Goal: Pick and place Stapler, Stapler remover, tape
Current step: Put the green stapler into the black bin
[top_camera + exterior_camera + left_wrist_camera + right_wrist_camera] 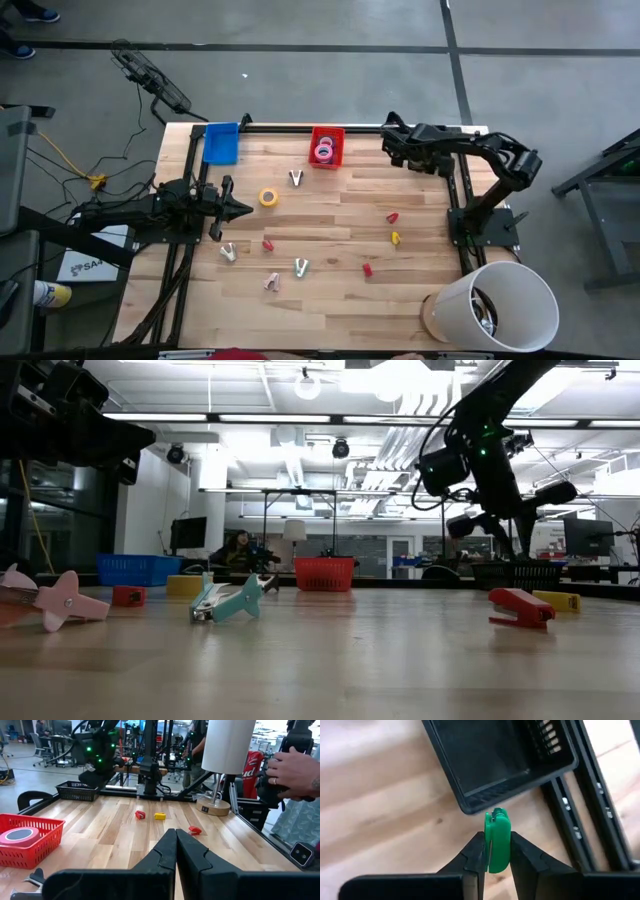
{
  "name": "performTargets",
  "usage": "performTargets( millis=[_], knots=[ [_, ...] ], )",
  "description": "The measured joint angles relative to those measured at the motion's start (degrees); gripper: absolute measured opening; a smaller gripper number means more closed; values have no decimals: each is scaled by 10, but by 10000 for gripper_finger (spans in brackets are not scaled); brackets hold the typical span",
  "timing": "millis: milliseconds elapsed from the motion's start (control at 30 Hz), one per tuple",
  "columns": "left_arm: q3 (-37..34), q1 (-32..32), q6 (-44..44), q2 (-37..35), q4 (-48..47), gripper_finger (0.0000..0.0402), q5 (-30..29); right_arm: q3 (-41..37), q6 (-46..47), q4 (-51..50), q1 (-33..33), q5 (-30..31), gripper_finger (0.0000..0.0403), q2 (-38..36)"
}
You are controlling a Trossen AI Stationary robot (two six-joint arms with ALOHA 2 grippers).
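My right gripper [496,856] is shut on a small green stapler [497,835] above the near corner of a black basket [500,765], at the table's far right [392,145]. My left gripper [240,208] [175,851] is shut and empty, hovering beside the yellow tape roll [268,197], which lies flat on the table. A pink tape roll [323,152] [19,836] lies in the red basket [326,134]. Staple removers [295,178] [301,266] [228,252] and small red and yellow staplers [392,217] [395,238] lie scattered on the table. No blue rolls show. My right gripper pinches the green stapler between its two fingers, which bear on its two flat sides [492,851]. One end of the stapler sticks out past the fingertips [498,816]. It is lifted clear, over the table beside the black basket's corner.
A blue basket [221,143] stands at the far left. A white cylinder on a round base [495,305] stands at the near right corner. A person's hand [295,770] shows at the table's near edge. Bare wood lies open in the table's middle [330,215].
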Motion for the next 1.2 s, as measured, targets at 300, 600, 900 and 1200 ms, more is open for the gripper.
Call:
performTargets(
  millis=[300,600,900,1200],
  knots=[
    [0,0,0,0,0,1,0,17,13,-2,-30,49,57,-2],
    [0,0,0,0,0,1,0,17,-6,43,-87,64,61,-2],
    [0,0,0,0,0,1,0,4,-2,81,-113,60,65,-1],
    [0,0,0,0,0,1,0,-46,-10,167,-115,19,80,-1]
  ],
)
